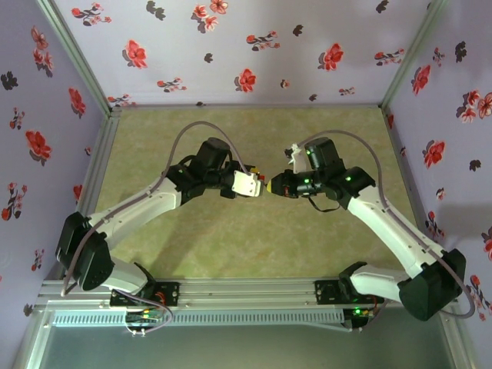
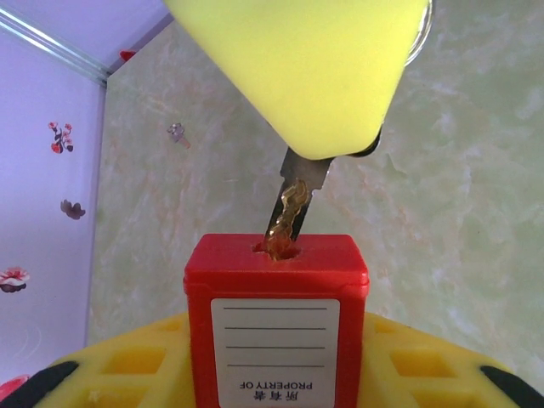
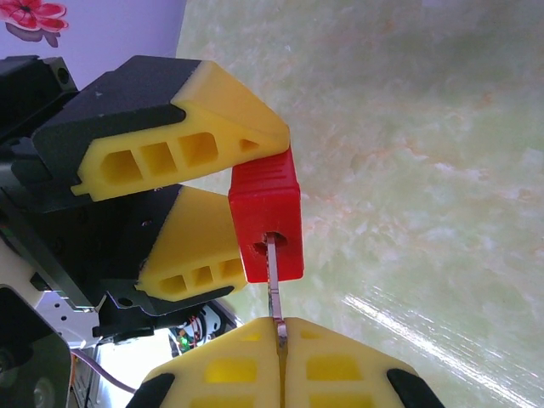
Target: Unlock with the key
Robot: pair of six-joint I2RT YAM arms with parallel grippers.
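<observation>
Centre of the top view, left gripper [image 1: 258, 187] pinches the red padlock [image 2: 276, 280] and right gripper [image 3: 280, 340] is pressed together on the key [image 2: 297, 191]. Its tip sits in the keyhole [image 2: 276, 249], blade mostly out: full insertion and the turn look left to do. Nothing blocks; green table [image 1: 231, 246] and flowered walls [image 1: 231, 46] lie well apart.

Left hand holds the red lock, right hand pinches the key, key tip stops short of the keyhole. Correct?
No. The key has its tip inside the keyhole of the red lock, as the right wrist view shows. The rest stands: the left hand holds the lock and the right hand pinches the key.
</observation>
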